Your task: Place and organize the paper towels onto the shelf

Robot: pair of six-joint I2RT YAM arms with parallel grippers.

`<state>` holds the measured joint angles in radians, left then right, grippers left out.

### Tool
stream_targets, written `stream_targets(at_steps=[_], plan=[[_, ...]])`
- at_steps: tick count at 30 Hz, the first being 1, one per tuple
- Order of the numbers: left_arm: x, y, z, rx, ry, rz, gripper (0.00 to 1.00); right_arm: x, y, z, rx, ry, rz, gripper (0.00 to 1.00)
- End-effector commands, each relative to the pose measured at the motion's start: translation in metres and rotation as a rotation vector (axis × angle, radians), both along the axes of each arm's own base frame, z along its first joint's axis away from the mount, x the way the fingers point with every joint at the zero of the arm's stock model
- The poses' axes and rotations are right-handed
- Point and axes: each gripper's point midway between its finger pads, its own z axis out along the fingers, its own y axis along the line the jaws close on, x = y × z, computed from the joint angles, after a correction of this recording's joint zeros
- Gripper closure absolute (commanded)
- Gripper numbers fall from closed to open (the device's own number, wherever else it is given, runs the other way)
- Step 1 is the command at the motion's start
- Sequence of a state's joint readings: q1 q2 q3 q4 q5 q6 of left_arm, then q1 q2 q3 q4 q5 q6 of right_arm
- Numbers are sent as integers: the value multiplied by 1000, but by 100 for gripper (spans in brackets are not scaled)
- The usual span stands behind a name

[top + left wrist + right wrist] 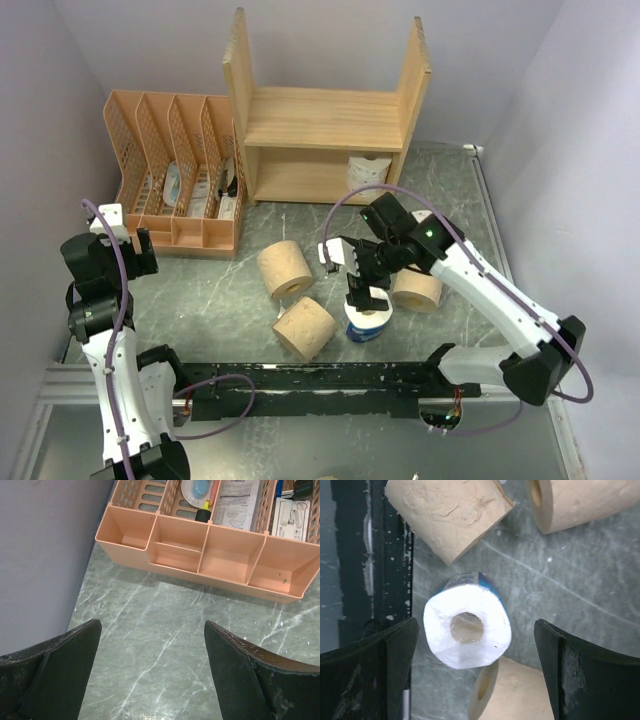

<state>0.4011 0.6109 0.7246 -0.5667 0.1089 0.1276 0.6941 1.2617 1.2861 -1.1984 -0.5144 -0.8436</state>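
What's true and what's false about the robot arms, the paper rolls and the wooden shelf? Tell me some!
The right gripper hangs open above the upright white paper roll in blue wrapper. True.
The left gripper holds a tan roll. False: it is open, holding nothing.
Three tan-brown paper rolls lie on the grey table. True.
The top tier of the light wooden shelf is full. False: it is bare; one white roll sits on the lower tier.

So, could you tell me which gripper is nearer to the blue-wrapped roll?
Right. The right gripper hangs open directly above the blue-wrapped roll; the left gripper is far off, open, by the orange organizer.
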Motion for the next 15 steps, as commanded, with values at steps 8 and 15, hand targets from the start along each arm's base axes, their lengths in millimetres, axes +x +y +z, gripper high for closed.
stream_targets(at_steps=[8,15], plan=[[3,7,12,9,-25,21,3,60,71,29,75,-379,-63,0],[-1,7,16,19,-45,27,4,86,116,-9,-23,-573,-21,4]])
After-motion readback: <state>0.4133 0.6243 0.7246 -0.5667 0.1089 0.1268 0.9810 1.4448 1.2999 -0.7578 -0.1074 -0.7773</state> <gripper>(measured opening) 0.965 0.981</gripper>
